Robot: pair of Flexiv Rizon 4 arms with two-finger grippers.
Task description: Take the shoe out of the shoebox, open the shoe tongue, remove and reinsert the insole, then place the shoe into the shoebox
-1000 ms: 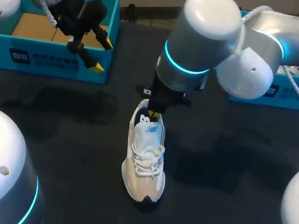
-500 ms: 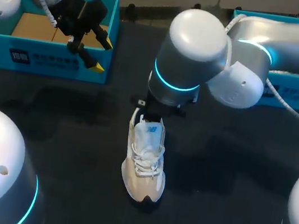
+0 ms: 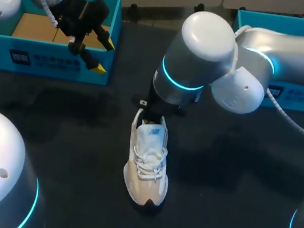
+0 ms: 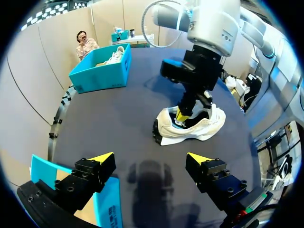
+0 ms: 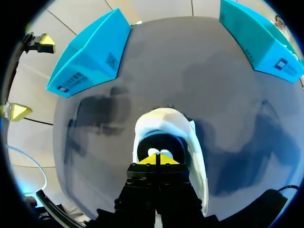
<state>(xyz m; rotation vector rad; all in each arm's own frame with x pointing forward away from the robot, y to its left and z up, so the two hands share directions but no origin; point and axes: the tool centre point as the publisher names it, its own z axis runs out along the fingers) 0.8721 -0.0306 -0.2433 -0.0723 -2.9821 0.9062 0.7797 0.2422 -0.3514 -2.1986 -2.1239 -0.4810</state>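
Cream-white mesh and leather, the shoe (image 3: 147,165) stands on its sole about in the middle of the dark tabletop (image 3: 236,168), toe toward the near edge and outside both boxes. My right gripper (image 5: 156,159) comes from above into the heel opening, and its yellow tips are pressed together there. Whether the insole is pinched between them I cannot tell, because the collar hides it. My left gripper (image 4: 151,159) hangs by the front wall of the blue shoebox (image 3: 56,64) at the far left corner, its fingers wide apart and holding nothing, well apart from the shoe.

I judge that the step in hand is the insole work. To do it well, I should press the insole slowly down into the heel with shut fingers, so that the shoe does not tip. Nothing holds the shoe down, so pressing the toe with the left gripper would help.
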